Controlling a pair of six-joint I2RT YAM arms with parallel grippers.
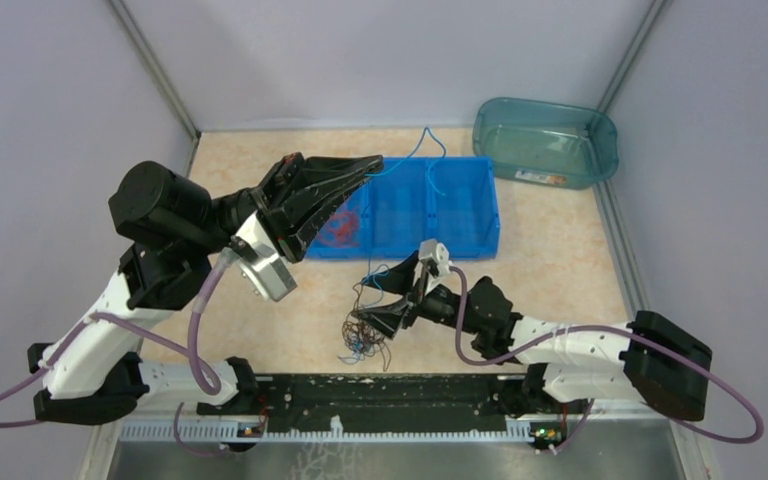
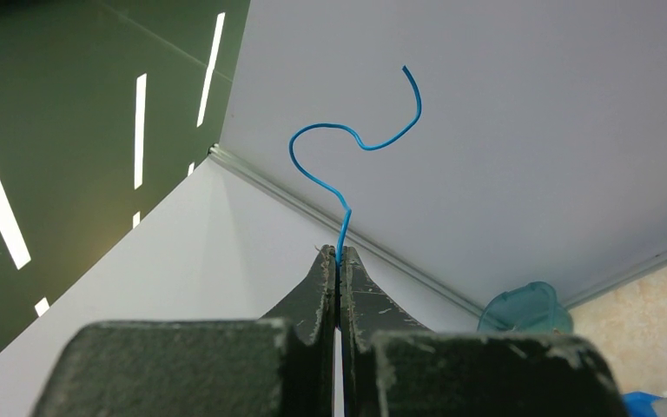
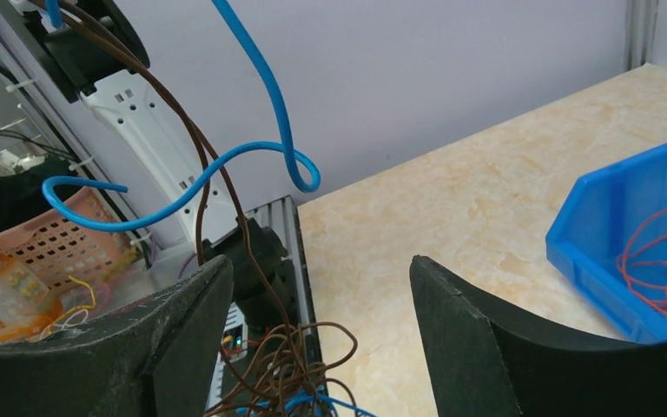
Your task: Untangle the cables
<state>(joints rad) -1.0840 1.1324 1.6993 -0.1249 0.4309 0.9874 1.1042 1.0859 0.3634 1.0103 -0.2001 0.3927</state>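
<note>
The left gripper is seen in the upper middle of the overhead view, its jaws pressed fully together on the end of a single blue wire. From the tips the wire runs towards the right of that view. It curls over the back rim of the blue bin and droops towards the right compartment. A bunch of red wires is held in the compartment at the bin's left end, directly below the gripper's fingers.

The coming move is judged to turn on this offset. The wire's length lies to the right of the gripper and roughly along the bin's long side. A release here would therefore probably lay it across the rim or the divider, so a shift towards the chosen compartment appears to be needed first.

The right gripper is held low in the lower middle of the overhead view, with its jaws spread wide. Nothing is seen clamped between them, though brown and blue strands pass close by one finger in the wrist view and contact there cannot be ruled out. The tangle of brown and blue wires hangs above the table just left of and below this gripper. The right arm is thus much the nearer to it.
</note>
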